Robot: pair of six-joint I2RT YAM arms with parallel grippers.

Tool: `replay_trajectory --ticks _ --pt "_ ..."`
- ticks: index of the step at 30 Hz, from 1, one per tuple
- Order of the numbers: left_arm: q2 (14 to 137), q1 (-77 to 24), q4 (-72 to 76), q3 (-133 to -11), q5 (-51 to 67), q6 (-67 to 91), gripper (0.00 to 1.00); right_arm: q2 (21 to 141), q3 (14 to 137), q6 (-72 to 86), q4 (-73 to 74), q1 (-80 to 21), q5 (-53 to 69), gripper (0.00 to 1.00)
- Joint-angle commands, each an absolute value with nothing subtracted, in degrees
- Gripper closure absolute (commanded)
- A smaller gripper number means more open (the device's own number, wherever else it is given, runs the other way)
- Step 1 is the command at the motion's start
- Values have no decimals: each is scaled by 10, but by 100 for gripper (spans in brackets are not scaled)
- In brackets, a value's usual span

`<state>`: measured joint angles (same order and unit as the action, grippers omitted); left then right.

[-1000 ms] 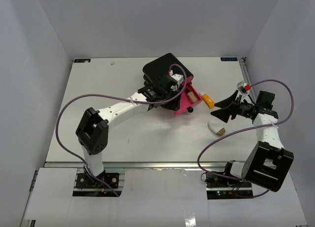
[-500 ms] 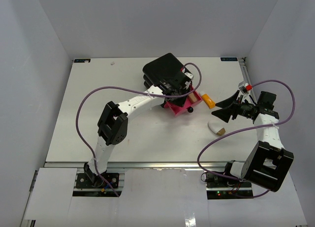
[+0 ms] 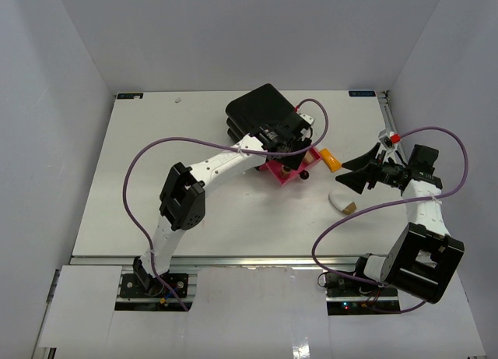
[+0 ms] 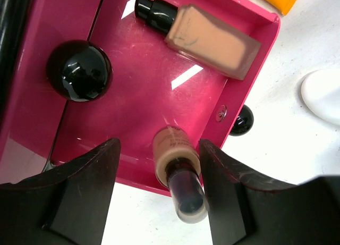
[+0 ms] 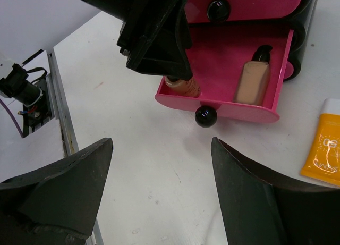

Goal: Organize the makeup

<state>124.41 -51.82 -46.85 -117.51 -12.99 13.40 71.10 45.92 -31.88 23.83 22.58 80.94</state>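
Left gripper [image 4: 158, 145], spread, straddles the tan bottle [image 4: 178, 170] leaning in the pink drawer's [image 4: 138, 96] front corner; rise straight up without nudging it

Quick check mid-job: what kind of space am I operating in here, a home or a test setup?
Most likely a lab test cell, not a home: a white table boxed in by plain white panels, with a cabled left arm and right arm mounted at its near edge.
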Motion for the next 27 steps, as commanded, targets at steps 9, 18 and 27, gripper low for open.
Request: replay_trajectory --ticks 9,18,27 --pt "1195 -534 -467 -1224 -169 122 29 695 451 -318 235 234 830 19" --pt "999 -538 -358 -1089 -136 112 33 680 446 -370 263 232 816 18" --pt "706 -501 -258 -756 -175 91 12 640 470 -298 204 62 527 15"
